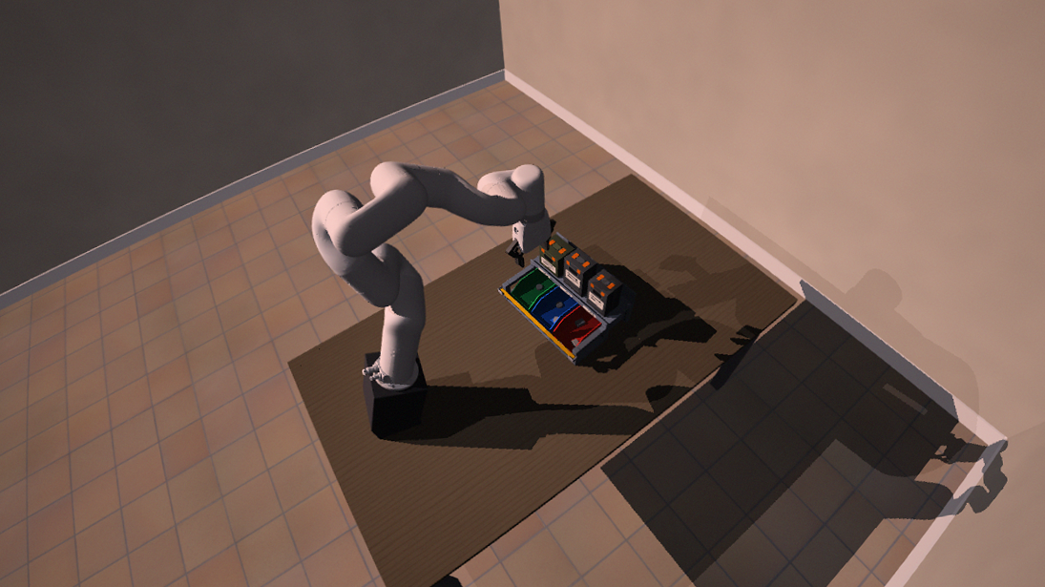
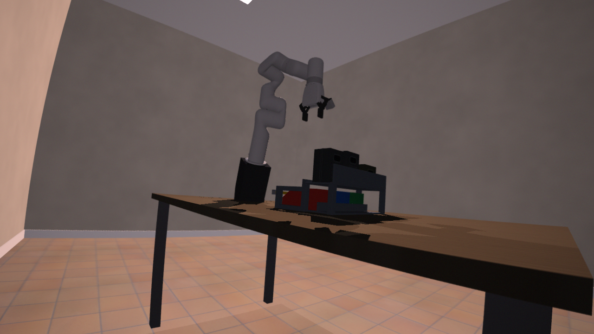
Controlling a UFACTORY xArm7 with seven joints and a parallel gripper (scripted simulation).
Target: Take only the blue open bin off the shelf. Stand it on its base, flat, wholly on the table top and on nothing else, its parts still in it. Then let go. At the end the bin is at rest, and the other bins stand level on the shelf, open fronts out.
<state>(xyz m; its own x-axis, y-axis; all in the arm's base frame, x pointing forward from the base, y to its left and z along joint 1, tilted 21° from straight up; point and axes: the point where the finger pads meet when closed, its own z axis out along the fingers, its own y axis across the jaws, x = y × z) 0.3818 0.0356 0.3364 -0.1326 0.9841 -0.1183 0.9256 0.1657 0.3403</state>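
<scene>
The blue open bin [image 1: 556, 308] sits in the middle slot of the dark shelf [image 1: 566, 305], between a green bin [image 1: 532, 288] and a red bin [image 1: 583, 330]. In the exterior view the blue bin [image 2: 342, 197] shows as a small patch under the shelf frame [image 2: 332, 190]. My gripper [image 1: 521, 249] is open and empty. It hangs well above the shelf, over its green-bin end, as the exterior view [image 2: 312, 112] shows. The parts inside the bins are too small to make out.
Three dark boxes with orange marks [image 1: 581, 269] stand on the upper level of the shelf behind the bins. The arm's black base [image 1: 396, 401] stands on the table's near-left part. The table edge [image 2: 373, 245] runs close in front of the shelf in the exterior view.
</scene>
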